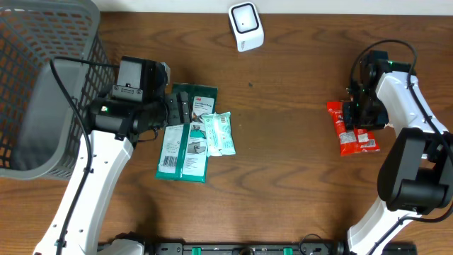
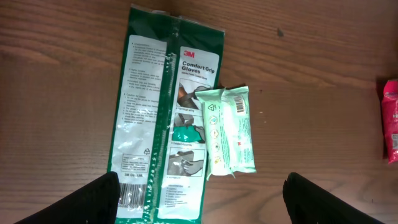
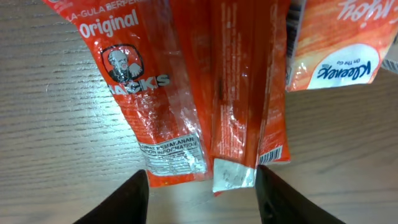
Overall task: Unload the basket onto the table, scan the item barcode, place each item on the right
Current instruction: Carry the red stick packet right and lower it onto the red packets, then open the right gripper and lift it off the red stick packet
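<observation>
The right end effector (image 3: 200,179), jaws partly apart, straddles a red snack packet (image 1: 357,144) lying flat at the right of the worktop (image 1: 283,184), well apart from the white scanner (image 1: 245,25). The left end effector (image 2: 202,180) hangs wide open and empty above a green glove packet (image 2: 149,112) and wipes pack (image 2: 230,130).

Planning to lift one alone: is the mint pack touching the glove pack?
Touching. Left wrist view shows the mint pack lying across the glove pack's right edge.

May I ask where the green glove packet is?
The glove packet lies left of centre overhead, beside the left gripper, a wipes pack overlapping its right edge.
</observation>
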Available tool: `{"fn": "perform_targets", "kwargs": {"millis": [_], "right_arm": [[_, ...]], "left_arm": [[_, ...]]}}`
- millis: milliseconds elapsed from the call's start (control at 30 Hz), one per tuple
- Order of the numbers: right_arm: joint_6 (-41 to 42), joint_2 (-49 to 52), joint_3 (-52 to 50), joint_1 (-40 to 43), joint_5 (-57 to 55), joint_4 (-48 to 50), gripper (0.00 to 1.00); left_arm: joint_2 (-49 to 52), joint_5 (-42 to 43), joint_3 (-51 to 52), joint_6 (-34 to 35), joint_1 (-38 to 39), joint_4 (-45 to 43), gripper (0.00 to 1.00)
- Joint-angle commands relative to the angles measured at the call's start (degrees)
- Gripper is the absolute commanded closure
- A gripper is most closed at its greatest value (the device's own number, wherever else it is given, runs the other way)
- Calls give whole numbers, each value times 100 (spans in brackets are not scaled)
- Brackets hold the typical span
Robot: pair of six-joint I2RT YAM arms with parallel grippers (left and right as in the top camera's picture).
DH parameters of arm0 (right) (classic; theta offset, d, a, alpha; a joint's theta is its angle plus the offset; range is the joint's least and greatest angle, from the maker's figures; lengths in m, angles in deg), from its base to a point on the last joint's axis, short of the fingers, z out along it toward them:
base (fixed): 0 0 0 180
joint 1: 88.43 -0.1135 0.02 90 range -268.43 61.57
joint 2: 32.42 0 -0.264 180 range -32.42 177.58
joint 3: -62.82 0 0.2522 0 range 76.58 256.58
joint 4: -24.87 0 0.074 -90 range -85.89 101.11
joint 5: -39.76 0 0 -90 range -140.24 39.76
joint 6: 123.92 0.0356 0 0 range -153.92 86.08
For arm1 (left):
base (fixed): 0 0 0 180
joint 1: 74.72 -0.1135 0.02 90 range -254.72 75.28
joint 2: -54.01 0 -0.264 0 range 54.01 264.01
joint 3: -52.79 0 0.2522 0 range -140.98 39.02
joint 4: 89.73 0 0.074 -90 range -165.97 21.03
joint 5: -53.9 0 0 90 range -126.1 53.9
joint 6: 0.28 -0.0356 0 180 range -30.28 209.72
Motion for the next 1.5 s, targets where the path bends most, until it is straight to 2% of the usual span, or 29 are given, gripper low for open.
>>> {"fn": "perform_targets", "kwargs": {"millis": [0,100,233,333,400,467,567,900,1100,1267,1467], "right_arm": [[4,-20,-39,26,-7,37,50],[7,-20,-39,26,-7,146,55],[7,-20,-39,26,-33,251,56],[90,-20,-39,33,-35,463,62],[247,-20,-39,57,-33,601,70],[382,-20,-39,116,-33,719,86],[603,-20,-39,221,-31,817,99],[1029,-9,-63,509,22,1172,99],[1067,-9,-442,496,518,1191,99],[1080,-9,-715,498,507,1375,99],[1029,-129,-452,496,444,1322,99]], "left_arm": [[22,7,2,-52,-17,15,16],[22,7,2,-52,-17,15,15],[22,7,2,-52,-17,15,16],[22,7,2,-52,-17,15,16],[22,7,2,-52,-17,15,15],[22,7,2,-52,-17,15,15],[22,7,2,-52,-17,15,15],[22,7,2,-52,-17,15,15],[22,7,2,-52,-17,15,15],[22,7,2,-52,-17,15,16],[22,7,2,-52,-17,15,15]]}}
